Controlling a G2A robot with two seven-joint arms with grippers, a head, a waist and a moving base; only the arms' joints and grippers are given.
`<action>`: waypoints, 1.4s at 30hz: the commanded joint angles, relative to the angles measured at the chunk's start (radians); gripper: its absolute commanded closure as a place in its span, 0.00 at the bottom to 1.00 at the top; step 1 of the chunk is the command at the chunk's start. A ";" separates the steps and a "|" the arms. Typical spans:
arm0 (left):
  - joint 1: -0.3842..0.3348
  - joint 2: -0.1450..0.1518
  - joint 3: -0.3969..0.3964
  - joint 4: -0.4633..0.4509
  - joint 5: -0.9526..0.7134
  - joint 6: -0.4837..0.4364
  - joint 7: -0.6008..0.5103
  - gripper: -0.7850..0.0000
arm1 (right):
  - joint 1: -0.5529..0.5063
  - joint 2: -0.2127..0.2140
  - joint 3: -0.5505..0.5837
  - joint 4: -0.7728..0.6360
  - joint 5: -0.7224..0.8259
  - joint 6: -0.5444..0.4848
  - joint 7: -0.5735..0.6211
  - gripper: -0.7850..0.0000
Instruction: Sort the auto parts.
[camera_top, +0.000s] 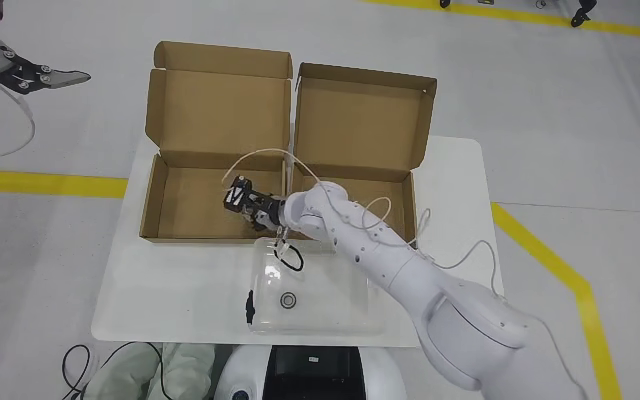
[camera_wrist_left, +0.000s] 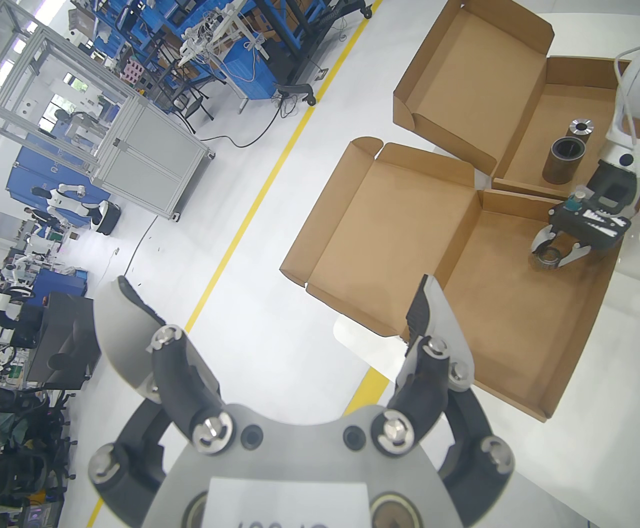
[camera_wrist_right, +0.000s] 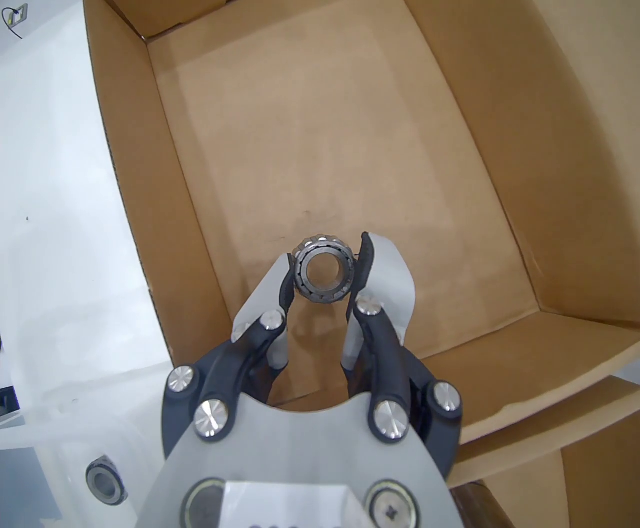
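Two boxes, one bearing to set down

Far left, beyond the edge of the worktop (camera_top: 450, 200), the left gripper (camera_wrist_left: 272, 282) hangs with its fingers (camera_wrist_left: 435, 310) spread wide and nothing between them. Next comes the left cardboard box (camera_top: 200, 200). There the right gripper (camera_wrist_right: 327, 252) is low over the bare cardboard, its fingers (camera_wrist_right: 385, 270) drawn in narrow around a roller bearing (camera_wrist_right: 324, 275) whose bore faces up. We cannot tell whether the part already touches the bottom of the box.

We judge the step in hand to be placing this roller bearing in the left cardboard box. To do it well, we bring it down until its flat face sits on the cardboard, since on its side it would likely roll. We then part the fingers only a little and lift straight up, so that no pad drags the part along. We also mind the box's near wall as the wrist comes away.

By our count there are two open boxes. There are two bearings: one in the fingers, and a second bearing (camera_top: 290, 298) lying in the clear tray (camera_top: 340, 305) in front of the boxes. In the right cardboard box (camera_top: 365, 125) stand two upright cylinders, a dark sleeve (camera_wrist_left: 567, 160) and a smaller bright cylinder (camera_wrist_left: 580, 127) just beside it.
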 joint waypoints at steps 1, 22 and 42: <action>0.000 0.000 0.000 0.000 0.000 0.000 0.000 0.00 | 0.007 -0.010 0.001 0.020 0.001 -0.004 -0.009 0.67; 0.000 0.000 0.000 0.000 0.000 0.000 0.000 0.00 | -0.011 0.010 0.058 -0.154 -0.091 -0.130 -0.040 0.67; 0.000 0.000 0.000 0.000 0.000 0.000 0.000 0.00 | -0.513 0.279 0.343 -0.949 -0.294 -0.391 0.308 0.65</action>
